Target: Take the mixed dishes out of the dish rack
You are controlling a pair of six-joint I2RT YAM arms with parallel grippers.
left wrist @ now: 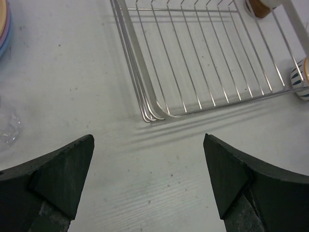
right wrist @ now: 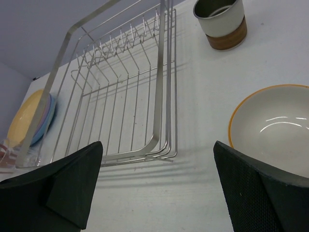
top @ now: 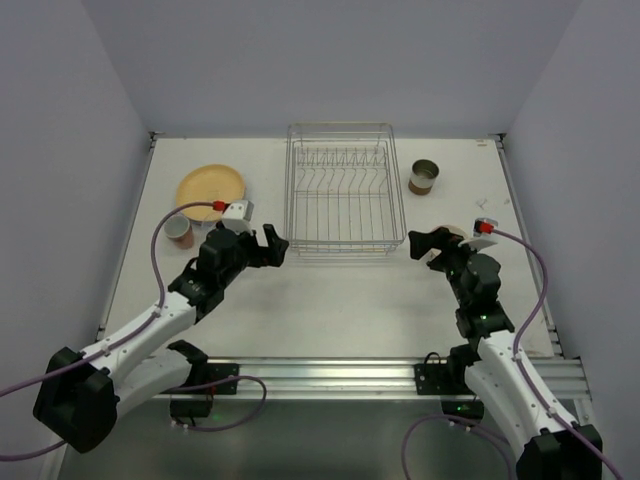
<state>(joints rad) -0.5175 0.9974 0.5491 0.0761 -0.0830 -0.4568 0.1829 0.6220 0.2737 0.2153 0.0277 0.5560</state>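
Seen from above, the dish rack (top: 340,248) stands bare at the middle of the table's (top: 330,310) far edge, with the plates (top: 211,190) near the far left corner and the brown cup (top: 424,178) just right of the rack; the left gripper (top: 277,245) and right gripper (top: 425,248) both gape empty. The left wrist view shows a clear glass (left wrist: 7,128) at the picture's left edge, probably thin, slick and breakable, and best pinched over its rim. The right wrist view shows an orange-rimmed bowl (right wrist: 275,130) beside the right finger, which looks like stiff glazed ware that can likewise be held by its rim.

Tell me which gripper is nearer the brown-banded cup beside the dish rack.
Right. The right gripper is directly in front of the brown-banded cup; the left gripper is across the dish rack, at its near-left corner.
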